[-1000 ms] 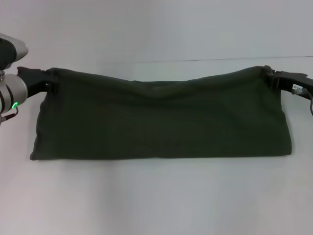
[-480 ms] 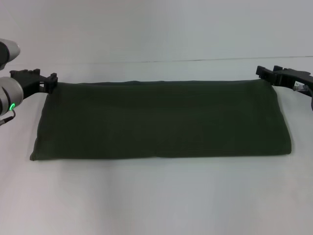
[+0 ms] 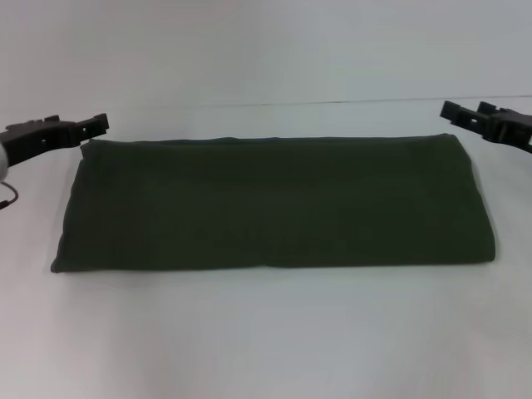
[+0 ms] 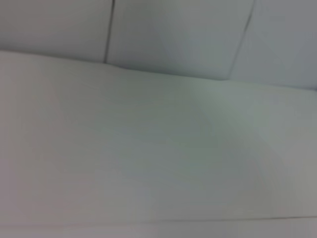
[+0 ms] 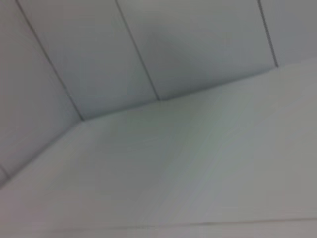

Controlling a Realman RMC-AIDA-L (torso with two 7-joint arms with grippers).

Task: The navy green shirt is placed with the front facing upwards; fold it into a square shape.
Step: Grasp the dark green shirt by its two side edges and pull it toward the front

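The navy green shirt [image 3: 274, 202] lies flat on the white table [image 3: 266, 332] in the head view, folded into a long dark olive band running left to right. Its lettering and collar are hidden in the fold. My left gripper [image 3: 93, 126] hovers just off the band's far left corner, open and empty. My right gripper [image 3: 459, 112] hovers just off the far right corner, open and empty. Neither touches the cloth. Both wrist views show only table surface and wall, not the shirt or any fingers.
The white table's bare surface stretches in front of the shirt and on both sides. A pale panelled wall [image 3: 266, 50] stands behind the table's far edge; its seams show in the left wrist view [image 4: 110, 29] and the right wrist view [image 5: 138, 54].
Both grippers let go of the shirt's far corners and drew outward and slightly up. The lifted far edge dropped, and the shirt now lies flat and smooth.
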